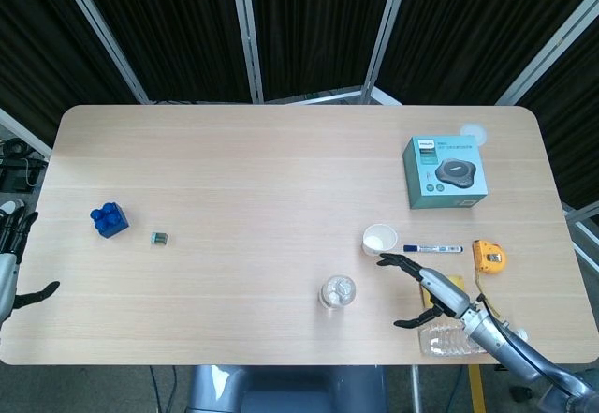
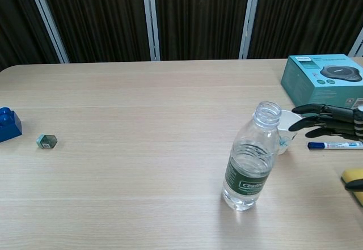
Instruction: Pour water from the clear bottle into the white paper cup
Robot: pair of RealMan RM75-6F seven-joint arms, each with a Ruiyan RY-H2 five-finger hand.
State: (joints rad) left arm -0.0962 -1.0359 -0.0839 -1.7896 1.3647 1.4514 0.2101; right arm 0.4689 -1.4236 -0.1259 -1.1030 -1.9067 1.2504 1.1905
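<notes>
My right hand (image 1: 429, 287) hangs over the table (image 1: 234, 188) with its fingers spread apart and nothing in them; from the head view it sits to the right of the clear bottle (image 1: 337, 292) and just below the white paper cup (image 1: 379, 239). From the chest view the same hand (image 2: 332, 122) reaches in from the right edge, dark fingertips (image 2: 300, 109) level with the cup (image 2: 290, 126) and close beside its rim, though I cannot tell whether they touch it. The bottle (image 2: 250, 159) stands upright with its cap off, partly filled with water, a dark green label around its lower half, and the cup stands just behind and to the right of it. My left hand (image 1: 11, 263) is at the far left edge of the table, fingers apart, holding nothing. Near my right hand lie a blue marker (image 1: 432, 247), a yellow sponge (image 1: 440, 287), a yellow tape measure (image 1: 489, 256) and a second bottle on its side (image 1: 449, 340) at the near edge. Further back stands a teal box (image 1: 446, 171). On the left lie a blue block (image 1: 109, 219) and a small green object (image 1: 160, 238).
</notes>
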